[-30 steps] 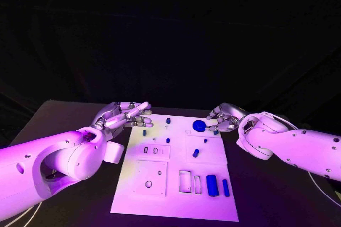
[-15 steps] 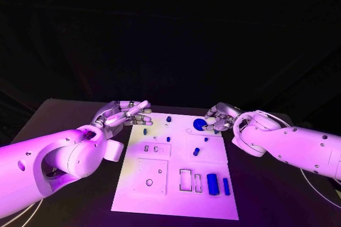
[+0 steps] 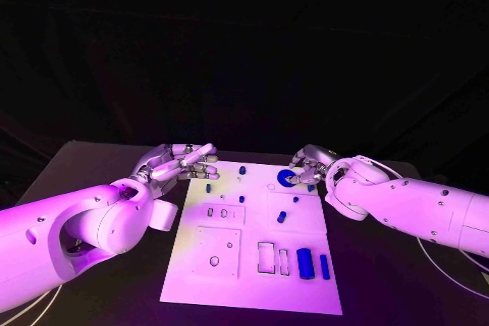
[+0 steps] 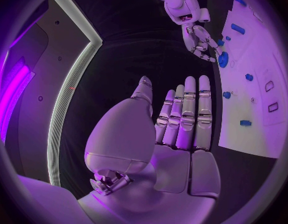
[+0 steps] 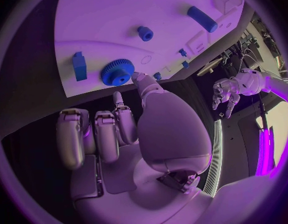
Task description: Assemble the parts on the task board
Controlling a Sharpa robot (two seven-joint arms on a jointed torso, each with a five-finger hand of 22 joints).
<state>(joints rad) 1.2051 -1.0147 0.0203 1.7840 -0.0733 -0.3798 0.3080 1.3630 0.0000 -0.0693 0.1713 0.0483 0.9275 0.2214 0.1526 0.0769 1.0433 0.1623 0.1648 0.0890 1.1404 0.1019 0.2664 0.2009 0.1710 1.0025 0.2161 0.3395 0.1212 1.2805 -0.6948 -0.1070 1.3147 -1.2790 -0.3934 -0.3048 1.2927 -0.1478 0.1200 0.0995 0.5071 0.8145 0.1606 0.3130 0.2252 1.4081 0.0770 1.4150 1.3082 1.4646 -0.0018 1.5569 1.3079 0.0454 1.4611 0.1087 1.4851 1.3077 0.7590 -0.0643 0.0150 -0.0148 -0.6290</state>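
Observation:
The white task board (image 3: 255, 283) lies in the middle of the table. A blue gear (image 3: 286, 178) lies flat near its far right corner. My right hand (image 3: 309, 166) hovers just beside it. In the right wrist view the thumb tip hovers above the gear (image 5: 117, 72) at its rim, and the other fingers (image 5: 97, 134) stay off it, half curled and holding nothing. My left hand (image 3: 184, 166) is at the board's far left corner, fingers straight and apart, empty; the left wrist view shows its flat palm (image 4: 175, 134).
A thick blue cylinder (image 3: 304, 261) and a thin blue bar (image 3: 324, 268) lie at the board's near right. Small blue pegs (image 3: 280, 218) stand around the middle and far end. A blue block (image 5: 79, 66) sits close to the gear. Black table surrounds the board.
My right hand has shifted left over the board's far right corner, closing up to the gear. The left hand has stayed in place.

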